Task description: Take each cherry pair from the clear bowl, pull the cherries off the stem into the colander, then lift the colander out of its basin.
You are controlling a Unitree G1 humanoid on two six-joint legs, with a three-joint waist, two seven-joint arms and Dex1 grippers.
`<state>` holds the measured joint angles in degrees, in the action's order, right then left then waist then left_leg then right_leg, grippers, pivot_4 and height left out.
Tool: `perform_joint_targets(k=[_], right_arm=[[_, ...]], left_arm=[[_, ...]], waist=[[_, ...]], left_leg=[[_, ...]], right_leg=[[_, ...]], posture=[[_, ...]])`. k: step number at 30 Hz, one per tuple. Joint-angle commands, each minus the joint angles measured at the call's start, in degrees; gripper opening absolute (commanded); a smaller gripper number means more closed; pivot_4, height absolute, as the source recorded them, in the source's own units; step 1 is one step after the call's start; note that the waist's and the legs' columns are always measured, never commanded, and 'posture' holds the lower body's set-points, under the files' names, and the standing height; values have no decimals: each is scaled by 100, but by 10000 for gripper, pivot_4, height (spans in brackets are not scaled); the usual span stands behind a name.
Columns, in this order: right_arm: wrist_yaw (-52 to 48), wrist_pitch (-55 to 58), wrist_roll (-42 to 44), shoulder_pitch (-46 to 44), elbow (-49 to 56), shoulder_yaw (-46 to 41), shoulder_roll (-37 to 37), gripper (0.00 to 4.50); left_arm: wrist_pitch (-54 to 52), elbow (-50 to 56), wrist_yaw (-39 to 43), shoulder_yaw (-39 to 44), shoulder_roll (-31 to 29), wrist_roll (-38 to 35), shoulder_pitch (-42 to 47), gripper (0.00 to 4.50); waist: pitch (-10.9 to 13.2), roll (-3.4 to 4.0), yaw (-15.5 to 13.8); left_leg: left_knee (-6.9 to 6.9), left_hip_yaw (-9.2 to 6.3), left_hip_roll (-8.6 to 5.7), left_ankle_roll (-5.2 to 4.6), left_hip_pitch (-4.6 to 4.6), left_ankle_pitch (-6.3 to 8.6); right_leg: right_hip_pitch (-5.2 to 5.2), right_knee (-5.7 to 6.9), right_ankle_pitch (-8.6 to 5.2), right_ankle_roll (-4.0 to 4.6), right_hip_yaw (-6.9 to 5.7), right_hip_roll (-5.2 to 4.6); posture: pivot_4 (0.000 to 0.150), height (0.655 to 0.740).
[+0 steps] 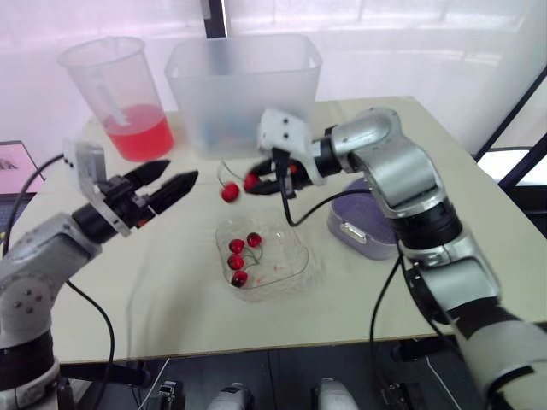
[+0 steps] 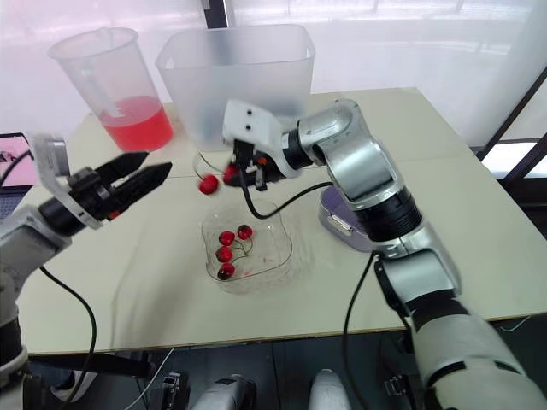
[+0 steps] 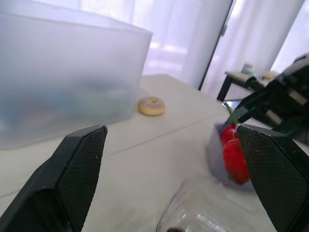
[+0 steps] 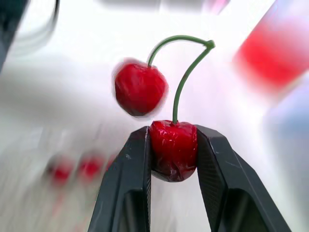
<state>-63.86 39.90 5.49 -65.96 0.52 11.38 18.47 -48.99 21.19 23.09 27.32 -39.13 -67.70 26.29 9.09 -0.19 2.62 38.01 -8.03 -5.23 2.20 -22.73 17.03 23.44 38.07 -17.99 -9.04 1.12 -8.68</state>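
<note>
We see the right gripper (image 1: 256, 183) holding a cherry pair (image 4: 173, 150) in the air, with the left gripper (image 1: 175, 175) facing it.

Its two black fingers (image 4: 130, 183) are clamped on the lower cherry, and the green stem (image 4: 186, 72) arches up and over to the free cherry (image 1: 230, 192), which hangs just beside it. The pair is above the table (image 1: 154, 290), between the clear bowl (image 1: 289, 256) and the frosted basin (image 1: 244, 85). We count four more cherries (image 1: 238, 259) lying in the bowl. The left gripper's fingers are spread wide and hold nothing, near the free cherry but apart from it. A jug (image 1: 120, 94) of red liquid stands beside the basin.
</note>
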Motion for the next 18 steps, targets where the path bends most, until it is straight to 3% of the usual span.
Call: perform_joint_targets(k=[1, 8, 18], right_arm=[[505, 16, 704, 120, 422, -665, -426, 12566], [1309, -1237, -501, 654, 706, 503, -105, 12566], [1728, -2163, -1326, 826, 656, 957, 277, 12566]], left_arm=[[-283, -280, -79, 1, -206, -615, 556, 45000], [-612, -1100, 92, -673, -483, -326, 1720, 45000], [-1157, -1205, 151, -1212, -394, -105, 1717, 45000]], waist=[[0, 0, 13], [0, 0, 23], [0, -1, 153]], left_leg=[[0, 0, -1, 0, 0, 0], [3, -1, -4, 0, 1, 0], [-3, -3, -2, 0, 1, -1]], right_leg=[[0, 1, 0, 0, 0, 0], [0, 4, 0, 0, -1, 1], [3, 8, 0, 0, -3, 4]], posture=[[1500, 7400], [1500, 7400], [1500, 7400]])
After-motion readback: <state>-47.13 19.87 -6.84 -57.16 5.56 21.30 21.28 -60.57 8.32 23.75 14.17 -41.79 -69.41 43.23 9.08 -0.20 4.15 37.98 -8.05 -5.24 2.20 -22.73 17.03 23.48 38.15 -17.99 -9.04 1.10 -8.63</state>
